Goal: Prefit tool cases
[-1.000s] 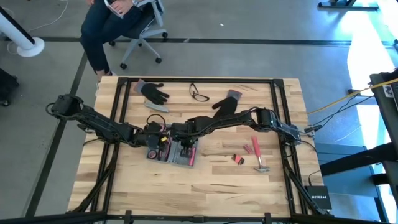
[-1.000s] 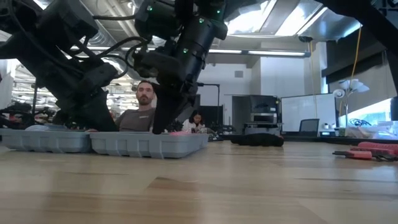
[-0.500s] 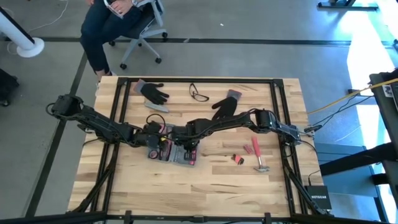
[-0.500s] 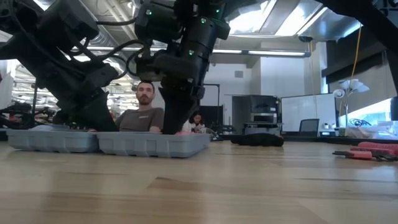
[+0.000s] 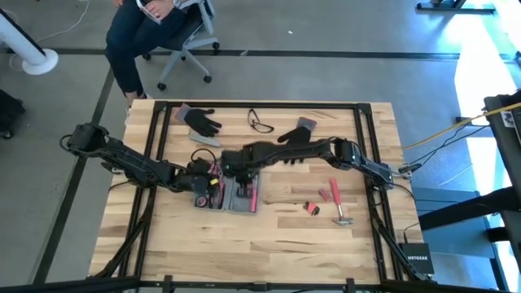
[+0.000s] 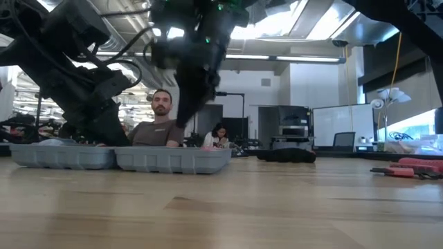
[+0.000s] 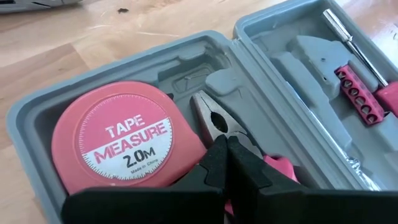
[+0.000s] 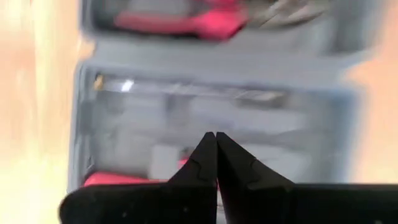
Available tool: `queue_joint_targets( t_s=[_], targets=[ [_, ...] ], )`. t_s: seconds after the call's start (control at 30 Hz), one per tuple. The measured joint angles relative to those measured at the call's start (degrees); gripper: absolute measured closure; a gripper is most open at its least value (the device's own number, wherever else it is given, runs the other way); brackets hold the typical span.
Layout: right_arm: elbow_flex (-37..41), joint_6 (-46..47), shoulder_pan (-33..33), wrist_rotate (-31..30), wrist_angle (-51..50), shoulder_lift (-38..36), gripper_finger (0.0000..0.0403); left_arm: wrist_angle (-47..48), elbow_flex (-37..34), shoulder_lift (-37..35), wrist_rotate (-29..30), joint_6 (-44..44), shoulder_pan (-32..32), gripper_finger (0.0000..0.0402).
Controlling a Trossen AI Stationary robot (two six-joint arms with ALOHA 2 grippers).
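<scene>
The blue-grey tool case (image 5: 236,195) lies open and flat on the table's middle, seen also in the low view (image 6: 166,160). Its moulded recesses hold a pink tape measure (image 7: 118,140), pink-handled pliers (image 7: 214,121) and a pink bit holder (image 7: 360,93). My left gripper (image 5: 205,183) is shut and low inside the case's left half (image 7: 227,144). My right gripper (image 5: 232,165) is shut and hangs clear above the case's far side (image 6: 181,123). In its own blurred wrist view the right gripper (image 8: 216,138) looks down on the case (image 8: 217,106). My left gripper comes slanting down from the table's left. Its shut fingertips (image 7: 239,155) sit at the pliers' pivot (image 7: 231,132), just above the pink handles (image 7: 277,169). The pliers lie flat in their recess beside the tape measure. Whether the tips actually touch them, I cannot tell.
Two black gloves (image 5: 201,120) (image 5: 297,138), glasses (image 5: 260,124) and a slim grey bar (image 5: 205,140) lie toward the far edge. A pink hammer (image 5: 338,203) and small red parts (image 5: 312,208) lie right of the case. A person (image 5: 138,32) sits beyond the far edge.
My right gripper has risen out of the case's right half and moved toward the table's far edge, staying shut. The case has shifted a little on the table during this. My left gripper has stayed in the left half.
</scene>
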State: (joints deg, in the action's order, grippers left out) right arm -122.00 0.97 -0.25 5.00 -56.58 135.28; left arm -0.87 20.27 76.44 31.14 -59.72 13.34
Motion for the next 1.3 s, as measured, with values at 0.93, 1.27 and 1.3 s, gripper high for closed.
queue_joint_targets(
  t_s=[0.93,1.27,1.3],
  targets=[
    [8.2,3.2,1.6,1.8,6.9,0.0,0.0403,0.2,0.0,0.0,0.1,-0.5,0.0,0.0401],
    [13.9,-0.2,2.1,0.6,6.0,-0.6,0.0403,-0.3,0.1,0.0,-0.4,-0.5,0.1,0.0401],
    [14.4,-1.1,2.1,0.1,5.5,-0.7,0.0403,-0.3,0.1,0.1,-0.7,-0.5,0.1,0.0401]
  ],
)
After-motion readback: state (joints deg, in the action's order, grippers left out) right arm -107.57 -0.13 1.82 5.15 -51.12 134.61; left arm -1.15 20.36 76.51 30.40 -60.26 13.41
